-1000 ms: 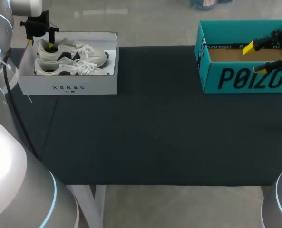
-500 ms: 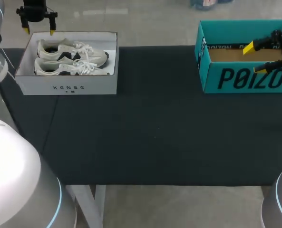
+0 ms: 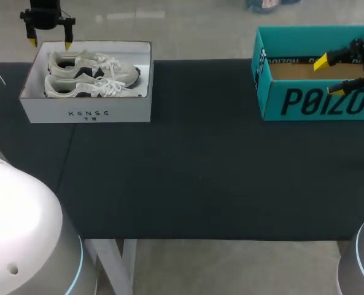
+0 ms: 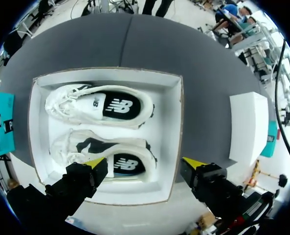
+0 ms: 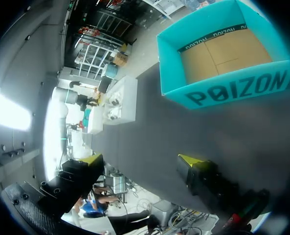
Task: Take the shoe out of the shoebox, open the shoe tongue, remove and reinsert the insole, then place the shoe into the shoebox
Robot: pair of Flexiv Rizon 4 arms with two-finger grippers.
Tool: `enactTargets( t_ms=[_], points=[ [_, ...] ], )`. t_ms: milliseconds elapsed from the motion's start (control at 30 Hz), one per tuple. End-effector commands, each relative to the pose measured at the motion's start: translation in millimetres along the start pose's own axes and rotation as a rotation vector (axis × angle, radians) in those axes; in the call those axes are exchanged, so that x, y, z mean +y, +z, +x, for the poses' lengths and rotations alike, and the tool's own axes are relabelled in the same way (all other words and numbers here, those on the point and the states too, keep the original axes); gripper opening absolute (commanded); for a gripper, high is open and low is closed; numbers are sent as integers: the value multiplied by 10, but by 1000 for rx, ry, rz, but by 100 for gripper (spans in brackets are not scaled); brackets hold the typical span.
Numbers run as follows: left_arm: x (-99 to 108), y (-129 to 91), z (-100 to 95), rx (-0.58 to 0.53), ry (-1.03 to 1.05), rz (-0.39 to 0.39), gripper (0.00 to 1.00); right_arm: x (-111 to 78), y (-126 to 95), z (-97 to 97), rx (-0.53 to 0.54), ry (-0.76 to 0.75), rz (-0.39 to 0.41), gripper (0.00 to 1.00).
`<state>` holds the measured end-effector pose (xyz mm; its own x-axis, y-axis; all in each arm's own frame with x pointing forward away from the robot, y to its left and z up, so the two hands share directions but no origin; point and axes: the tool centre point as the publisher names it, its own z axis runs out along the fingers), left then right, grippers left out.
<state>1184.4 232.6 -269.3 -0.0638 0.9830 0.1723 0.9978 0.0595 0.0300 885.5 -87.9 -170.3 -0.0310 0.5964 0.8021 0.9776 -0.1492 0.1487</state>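
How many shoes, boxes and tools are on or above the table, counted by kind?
Shoes: 2, a far shoe and a near shoe, both inside the white shoebox.
Boxes: 3, the white shoebox, a teal box and another white box at the table's left end.
Tools: 2, left tool and right tool, both open.
Total: 7.

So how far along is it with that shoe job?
Nothing looks done yet. Both shoes lie side by side in the white shoebox, laced up. In hand: the left gripper hangs open above the box's edge, holding nothing. The right gripper is open and empty at the teal box. Left to do: lifting a shoe out, opening its tongue, removing and refitting the insole, then boxing it.
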Motion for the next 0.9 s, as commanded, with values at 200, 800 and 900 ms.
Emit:
enactTargets(
  t_ms=[200, 800, 900],
  points=[
    [-142, -9, 10, -1, 1, -76, 100, -1, 2, -1, -3, 0, 0, 100],
    [-614, 302, -107, -24, 30, -90, 100, -1, 2, -1, -3, 0, 0, 100],
    [-669, 358, -70, -35, 24, -85, 100, -1, 2, -1, -3, 0, 0, 100]
  ],
)
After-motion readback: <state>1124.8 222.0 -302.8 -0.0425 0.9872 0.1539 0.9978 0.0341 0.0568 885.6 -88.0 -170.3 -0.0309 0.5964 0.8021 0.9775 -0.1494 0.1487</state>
